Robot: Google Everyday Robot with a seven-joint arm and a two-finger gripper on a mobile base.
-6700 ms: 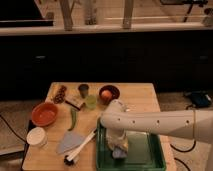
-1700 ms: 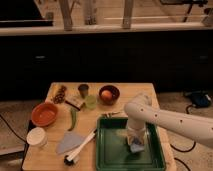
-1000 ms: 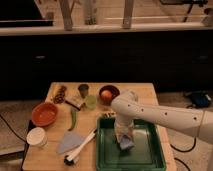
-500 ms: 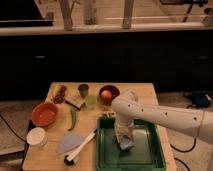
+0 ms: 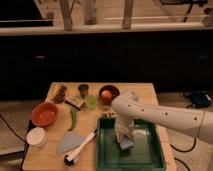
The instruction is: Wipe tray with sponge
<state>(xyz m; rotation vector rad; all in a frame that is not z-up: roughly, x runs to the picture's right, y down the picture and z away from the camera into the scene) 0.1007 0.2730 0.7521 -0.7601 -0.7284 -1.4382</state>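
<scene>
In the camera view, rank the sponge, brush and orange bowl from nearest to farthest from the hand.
The hand is over the tray.
1. Sponge: held in the hand, in the tray.
2. Brush: on the table, left of the tray.
3. Orange bowl: far left of the table.

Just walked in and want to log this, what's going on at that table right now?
The robot's one arm reaches in from the right of the view, its gripper down inside the dark green tray, near the middle. A pale blue-grey sponge is pinched in the gripper just above the tray floor, so it looks mid-wipe. The orange bowl, brush and grey cloth lie on the wooden table left of the tray, apart from the arm.
</scene>
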